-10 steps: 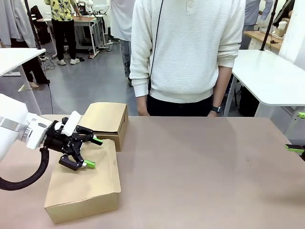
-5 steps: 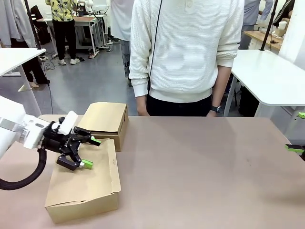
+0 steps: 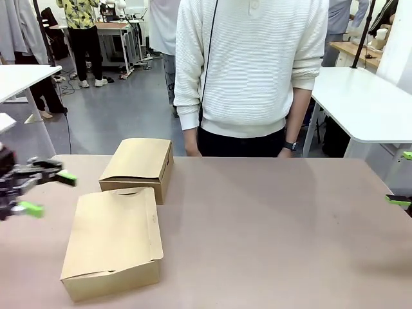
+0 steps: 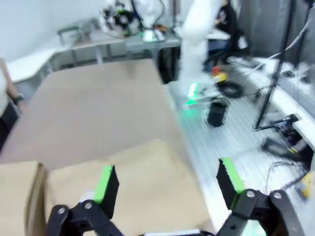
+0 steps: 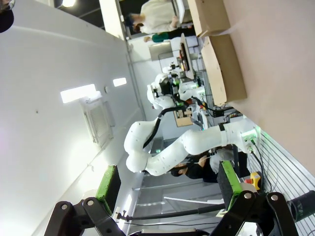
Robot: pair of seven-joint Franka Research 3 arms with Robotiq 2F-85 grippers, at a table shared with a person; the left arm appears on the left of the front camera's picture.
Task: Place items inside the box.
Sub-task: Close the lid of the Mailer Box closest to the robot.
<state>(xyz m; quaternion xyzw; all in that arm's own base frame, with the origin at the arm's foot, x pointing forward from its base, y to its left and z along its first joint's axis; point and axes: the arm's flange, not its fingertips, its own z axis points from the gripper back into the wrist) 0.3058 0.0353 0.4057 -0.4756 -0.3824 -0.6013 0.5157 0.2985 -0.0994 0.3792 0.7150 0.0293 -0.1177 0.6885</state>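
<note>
Two brown cardboard boxes lie on the table's left part, both with their lids down. The nearer box (image 3: 114, 241) is flat, and the second box (image 3: 138, 164) sits just behind it. The items are out of view. My left gripper (image 3: 46, 193) hangs open and empty at the far left edge, apart from the nearer box. In the left wrist view its green pads (image 4: 106, 184) stand wide over the nearer box (image 4: 142, 196). My right gripper (image 3: 403, 178) is open at the far right edge. From the right wrist, that gripper (image 5: 168, 183) holds nothing, with both boxes (image 5: 224, 64) far off.
A person in a white sweater (image 3: 251, 71) stands at the table's far edge with arms hanging down. The brown tabletop (image 3: 277, 232) stretches bare from the boxes to the right edge. White tables stand beyond it on both sides.
My left gripper has pulled back from above the nearer box to the table's far left edge, still open. The boxes and the right gripper have stayed where they were.
</note>
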